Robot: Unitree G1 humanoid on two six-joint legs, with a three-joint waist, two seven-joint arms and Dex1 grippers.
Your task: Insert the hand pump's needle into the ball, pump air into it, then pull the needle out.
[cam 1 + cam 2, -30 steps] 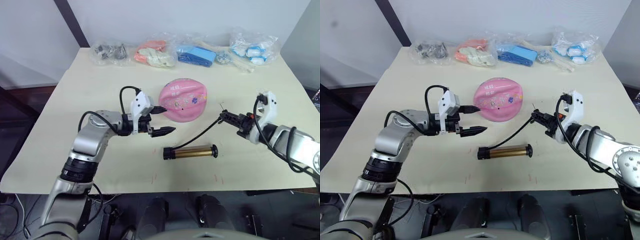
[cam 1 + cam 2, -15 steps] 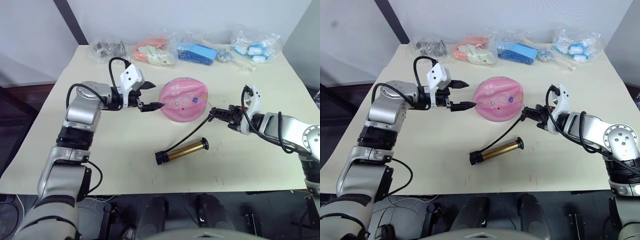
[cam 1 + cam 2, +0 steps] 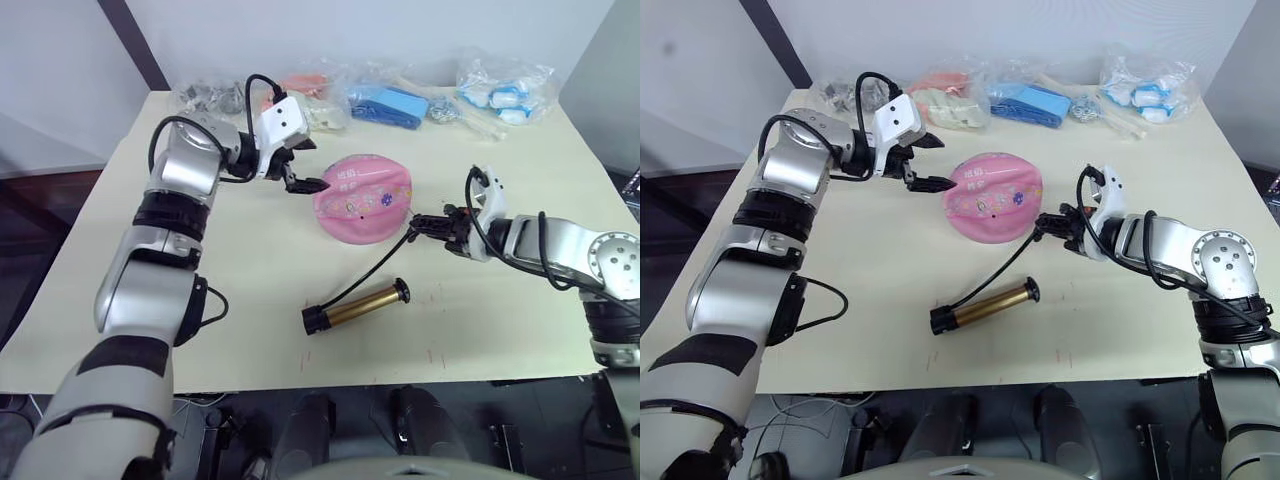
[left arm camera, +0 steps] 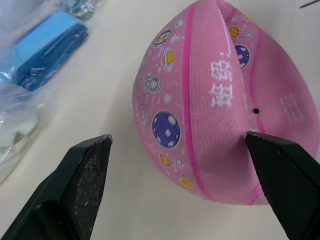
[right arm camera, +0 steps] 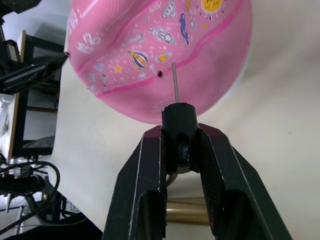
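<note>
1. Right end effector (image 5: pixel 181 145) clamped on the small black fitting, needle (image 5: pixel 174 82) sticking straight out ahead of the fingertips, tip just short of the ball (image 3: pixel 364 197) and aimed slightly off a small dark hole (image 5: pixel 159 74), likely the valve. Gripped at the fitting, presumably, so the pin itself stays free to slide in.
2. Left end effector (image 3: pixel 302 166) spread wide at the far side of the ball from the needle, one fingertip (image 4: pixel 285 172) at or touching the rubber, the other (image 4: pixel 82 175) off to the side over bare counter (image 3: pixel 250 280). Looks set to brace the ball so a push from the needle doesn't shove it away.
3. Ball sagging and dented, resting on the counter between the two end effectors, cartoon prints and white text facing up. Soft skin likely to cave under pressure, hence the backstop.
4. Hand pump (image 3: pixel 355 305) lying flat on the counter, below and nearer than the right end effector, well apart from the ball. Black hose (image 3: pixel 375 272) trailing from it up to the gripped fitting with slack, so no drag on the aim.
5. Bagged items (image 3: pixel 498 88) lined along the far edge of the counter, beyond both end effectors, out of the way.
6. Judged stage: lining up for insertion, nothing in yet; small correction toward the hole called for, otherwise risk of the pin skating across the rubber.
</note>
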